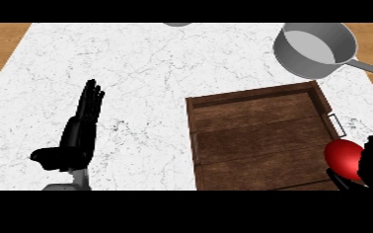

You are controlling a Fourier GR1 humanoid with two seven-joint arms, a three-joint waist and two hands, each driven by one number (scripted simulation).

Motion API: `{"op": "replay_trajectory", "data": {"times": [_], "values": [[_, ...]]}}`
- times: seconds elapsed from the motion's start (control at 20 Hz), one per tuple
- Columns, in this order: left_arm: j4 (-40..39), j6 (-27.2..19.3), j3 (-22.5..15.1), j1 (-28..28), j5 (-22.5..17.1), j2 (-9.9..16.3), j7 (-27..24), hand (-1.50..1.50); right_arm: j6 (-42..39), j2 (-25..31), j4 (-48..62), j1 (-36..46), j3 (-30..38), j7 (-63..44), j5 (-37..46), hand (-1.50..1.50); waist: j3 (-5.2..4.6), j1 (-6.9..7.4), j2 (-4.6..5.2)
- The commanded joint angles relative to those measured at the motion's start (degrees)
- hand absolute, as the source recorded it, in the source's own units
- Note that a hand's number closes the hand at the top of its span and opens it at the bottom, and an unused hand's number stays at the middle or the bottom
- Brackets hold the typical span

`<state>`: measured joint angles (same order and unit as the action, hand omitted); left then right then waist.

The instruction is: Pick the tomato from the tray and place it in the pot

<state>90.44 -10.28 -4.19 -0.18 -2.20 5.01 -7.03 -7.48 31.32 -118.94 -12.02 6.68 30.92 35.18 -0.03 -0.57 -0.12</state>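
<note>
A red tomato (344, 158) shows at the right edge, over the front right corner of the dark wooden tray (255, 138). My right hand (364, 164) is curled round the tomato; only a few black fingers show beside and below it. The grey pot (315, 49) stands at the back right of the white marble counter, beyond the tray, with its handle pointing right. My left hand (76, 133) rests open at the front left, fingers straight and pointing away from me.
A small metal handle (336, 123) sticks out from the tray's right side. A grey rounded object (176, 24) peeks in at the counter's back edge. Wooden surface (13, 39) borders the counter at the left and right.
</note>
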Motion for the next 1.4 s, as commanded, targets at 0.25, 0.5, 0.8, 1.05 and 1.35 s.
{"op": "replay_trajectory", "data": {"times": [0.25,0.5,0.8,1.05,1.35], "values": [[-1.15,0.62,-0.39,0.29,0.18,-1.62,-1.85,0.0,-4.74,1.01,11.3,15.71,8.65,-9.77,-3.27,1.5,0.02,1.14,0.23],[1.88,-0.1,-1.65,0.12,1.62,-1.78,1.44,0.0,-2.63,4.59,29.03,25.19,10.14,-4.05,0.03,1.5,0.06,1.56,0.29],[0.67,-0.43,-2.44,1.06,2.98,-2.86,-0.42,0.0,1.47,4.97,47.42,37.82,8.67,-1.62,3.96,1.5,0.06,1.86,0.38],[1.06,1.61,-0.05,-1.19,0.48,-1.18,1.6,0.0,7.72,7.69,69.29,44.76,10.22,10.18,6.65,1.5,0.15,2.78,0.75],[-0.08,2.11,-1.69,0.16,1.26,-2.33,-0.2,0.0,5.76,10.7,85.86,54.44,7.42,13.45,11.12,1.5,0.17,3.65,1.08]]}}
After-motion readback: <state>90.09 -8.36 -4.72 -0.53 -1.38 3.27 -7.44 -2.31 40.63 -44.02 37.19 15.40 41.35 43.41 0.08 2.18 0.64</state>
